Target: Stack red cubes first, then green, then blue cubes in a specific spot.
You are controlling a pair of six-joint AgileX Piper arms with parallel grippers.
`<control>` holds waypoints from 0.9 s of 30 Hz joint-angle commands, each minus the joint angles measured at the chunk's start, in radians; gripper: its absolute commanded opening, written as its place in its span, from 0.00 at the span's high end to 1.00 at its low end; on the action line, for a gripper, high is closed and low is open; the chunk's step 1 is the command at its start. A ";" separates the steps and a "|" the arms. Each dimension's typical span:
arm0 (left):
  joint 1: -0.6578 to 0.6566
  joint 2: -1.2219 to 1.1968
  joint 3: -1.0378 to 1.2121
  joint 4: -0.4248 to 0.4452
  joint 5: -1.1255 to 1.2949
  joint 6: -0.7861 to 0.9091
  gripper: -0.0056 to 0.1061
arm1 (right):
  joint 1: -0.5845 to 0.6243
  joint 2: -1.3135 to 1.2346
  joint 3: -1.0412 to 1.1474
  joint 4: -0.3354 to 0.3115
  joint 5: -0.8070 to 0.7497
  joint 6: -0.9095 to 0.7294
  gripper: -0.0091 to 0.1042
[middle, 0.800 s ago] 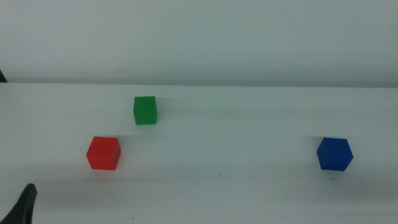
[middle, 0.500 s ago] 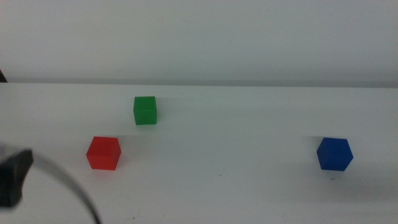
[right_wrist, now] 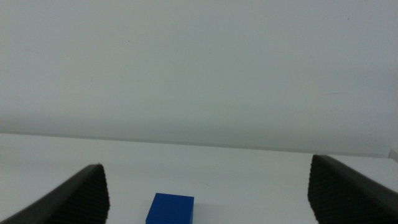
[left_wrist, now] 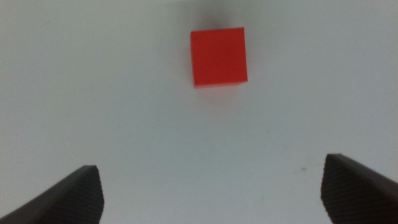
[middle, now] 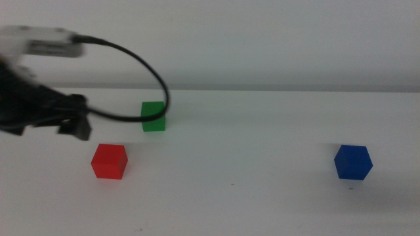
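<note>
Now the left tool [left_wrist: 211, 186], jaws wide open, has swung in above the red cube [middle: 108, 161] at its 10 o'clock; cubes unmoved, stacking not begun

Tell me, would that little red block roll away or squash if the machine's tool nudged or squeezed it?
Probably neither. The red block has flat faces and sharp edges and sits flat on the white table, so a nudge should slide it rather than roll it. It looks solid and matte, so the open left tool should hold it without slipping.

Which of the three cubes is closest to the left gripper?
The red cube, just beneath the left gripper; the green cube sits farther back and the blue cube far right.
</note>
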 commanded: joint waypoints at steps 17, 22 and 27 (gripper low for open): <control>-0.085 0.369 -0.088 0.056 -0.137 -0.142 0.11 | -0.008 -0.039 0.042 -0.004 -0.007 -0.006 0.17; -0.085 0.404 -0.088 0.035 -0.170 -0.139 0.11 | -0.008 -0.039 0.042 -0.004 -0.007 -0.006 0.17; -0.085 0.431 -0.088 0.043 -0.201 -0.139 0.11 | -0.008 -0.039 0.042 -0.004 -0.007 -0.006 0.17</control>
